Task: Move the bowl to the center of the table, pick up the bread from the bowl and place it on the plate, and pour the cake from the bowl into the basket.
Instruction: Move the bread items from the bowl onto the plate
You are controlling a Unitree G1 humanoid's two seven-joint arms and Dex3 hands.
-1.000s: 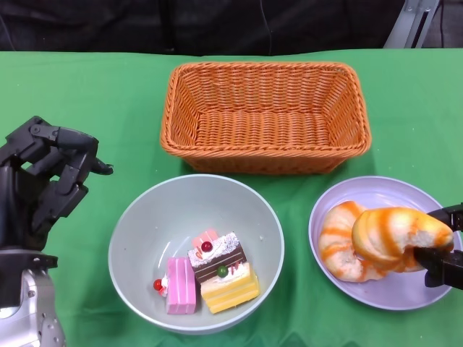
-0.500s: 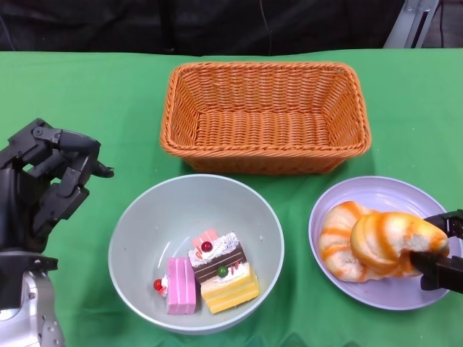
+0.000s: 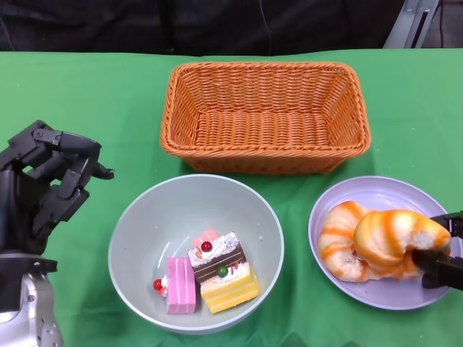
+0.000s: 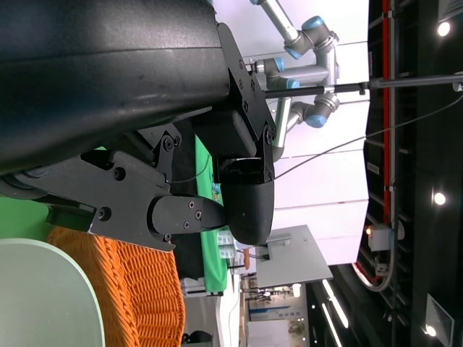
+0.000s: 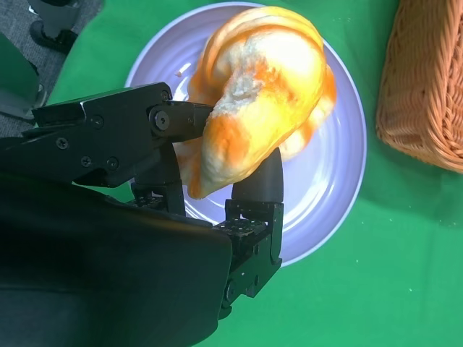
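Green tabletop (image 3: 87, 94): my right hand (image 3: 441, 260) clamps bread (image 3: 394, 238) over plate (image 3: 376, 191), left hand (image 3: 43, 181) empty, fingers closed. Next: release, then tip bowl (image 3: 145, 217) into basket (image 3: 264, 108).

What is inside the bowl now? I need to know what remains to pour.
The bowl holds cake pieces: a pink slice, a chocolate slice and a yellow slice with white cream tops, and a small red berry. No bread shows there; whatever lies beneath the pieces is hidden.
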